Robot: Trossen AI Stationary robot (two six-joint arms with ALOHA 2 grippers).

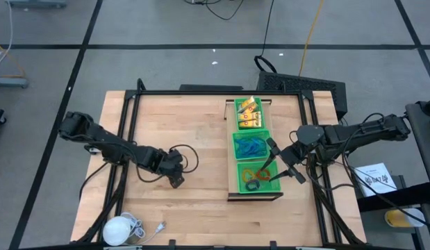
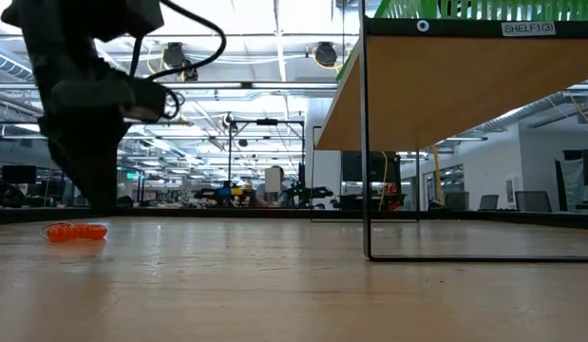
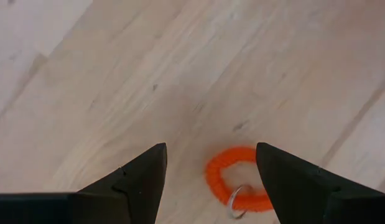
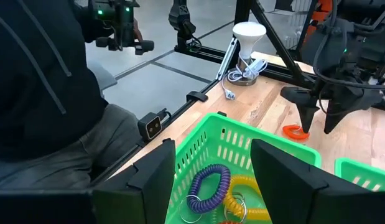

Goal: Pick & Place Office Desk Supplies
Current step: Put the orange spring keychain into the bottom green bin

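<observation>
Left gripper (image 3: 211,180) fingers apart astride the orange ring (image 3: 237,179), untouched; right gripper (image 4: 212,168) fingers apart, empty.

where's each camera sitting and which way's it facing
High: overhead, straight down on the table, both arms.
Low: tabletop height, level across; left arm's dark bulk above the orange ring.
Left wrist: down past open left gripper at that ring.
Right wrist: past open right gripper into green bin.
Shared: the ring.

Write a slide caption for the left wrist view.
Left gripper, fingers open, hovers above an orange coil ring on the wooden table.
</observation>
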